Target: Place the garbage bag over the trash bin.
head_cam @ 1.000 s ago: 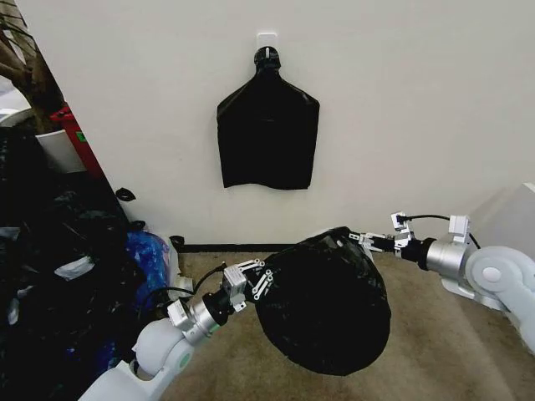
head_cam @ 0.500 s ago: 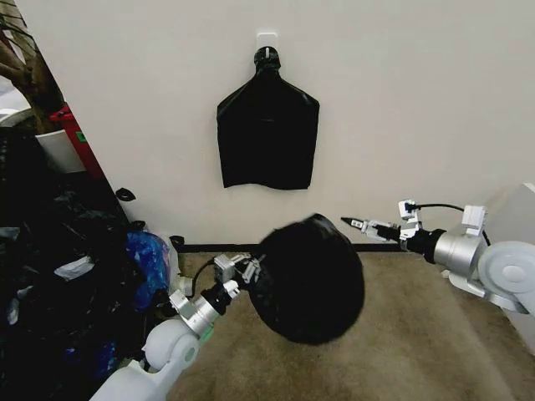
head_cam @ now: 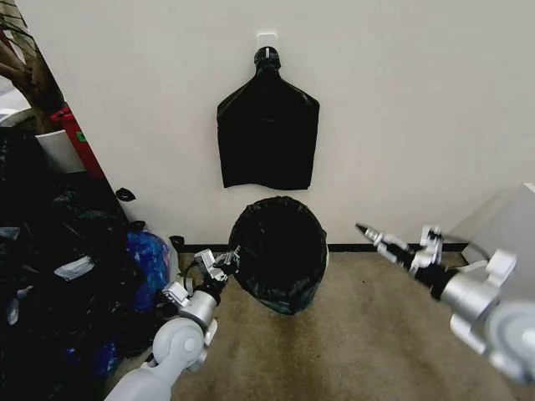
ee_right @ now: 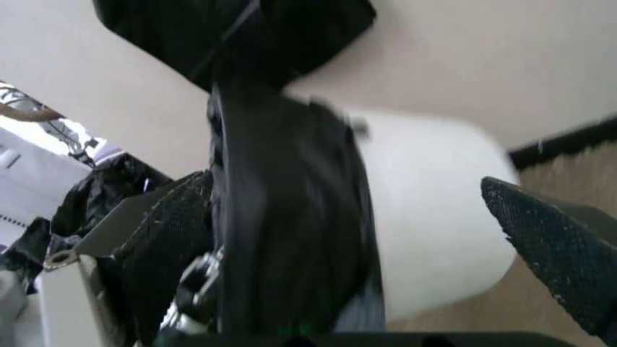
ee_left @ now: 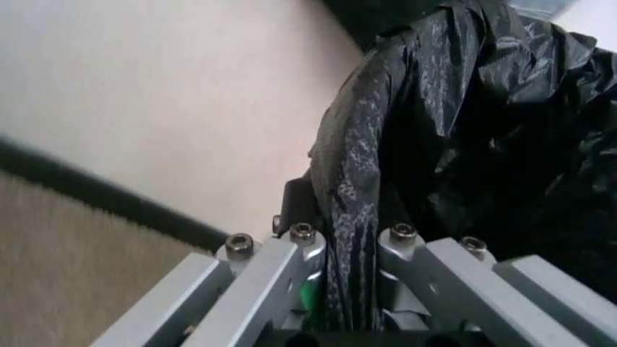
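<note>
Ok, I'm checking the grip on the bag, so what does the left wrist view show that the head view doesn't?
Left wrist view: close up, the film of the garbage bag pinched between the fingers of the left pincer. Head view: the bag's whole round mouth, the right pincer apart from it, the black bundle hung on the wall, and the heap of bags on the robot's left. Both: the left pincer at the bag's rim, the dark baseboard and the carpet.

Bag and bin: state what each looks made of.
Bag: thin glossy black plastic film, by its crinkles and sheen where the left hand pinches it. Bin: smooth cream-white, matte, probably moulded plastic.
</note>
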Tool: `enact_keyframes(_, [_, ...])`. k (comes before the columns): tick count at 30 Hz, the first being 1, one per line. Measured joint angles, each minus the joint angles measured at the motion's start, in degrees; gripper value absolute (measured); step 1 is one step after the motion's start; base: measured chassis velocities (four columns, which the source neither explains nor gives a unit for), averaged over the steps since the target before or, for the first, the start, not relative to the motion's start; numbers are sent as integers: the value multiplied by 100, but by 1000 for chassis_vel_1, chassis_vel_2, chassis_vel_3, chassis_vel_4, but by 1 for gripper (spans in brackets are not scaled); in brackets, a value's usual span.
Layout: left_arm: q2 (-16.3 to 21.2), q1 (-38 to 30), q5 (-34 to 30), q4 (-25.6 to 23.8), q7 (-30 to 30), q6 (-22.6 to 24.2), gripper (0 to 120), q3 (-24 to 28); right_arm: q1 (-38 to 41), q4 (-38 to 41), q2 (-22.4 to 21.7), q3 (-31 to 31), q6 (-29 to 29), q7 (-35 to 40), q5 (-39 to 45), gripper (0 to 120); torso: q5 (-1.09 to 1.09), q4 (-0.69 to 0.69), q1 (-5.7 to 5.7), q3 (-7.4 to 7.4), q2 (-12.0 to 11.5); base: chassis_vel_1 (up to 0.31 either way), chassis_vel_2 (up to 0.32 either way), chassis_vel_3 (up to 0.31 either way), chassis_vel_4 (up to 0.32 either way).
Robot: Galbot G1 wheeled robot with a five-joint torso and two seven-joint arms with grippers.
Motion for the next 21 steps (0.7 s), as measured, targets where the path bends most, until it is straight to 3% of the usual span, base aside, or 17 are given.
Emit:
enact_keyframes(9, [-113,-225,-690,-156,-1090,242,4,75,-571,62,812,-752,406,99,-997,100,-1,1,0,0,0,0,0,0,0])
enact_keyframes(15, [-133,-332,-919,-269,-1502,316,4,91,-914,-62,1105,-1107,606,-73,-1435,100,-1,1,0,0,0,0,0,0,0])
enact_keyframes(21, [-158,-232,-1031,-512,-1647,352,4,90,-743,-434,1260,-1421,789,-134,-1680,100,0,2,0,0,0,0,0,0,0])
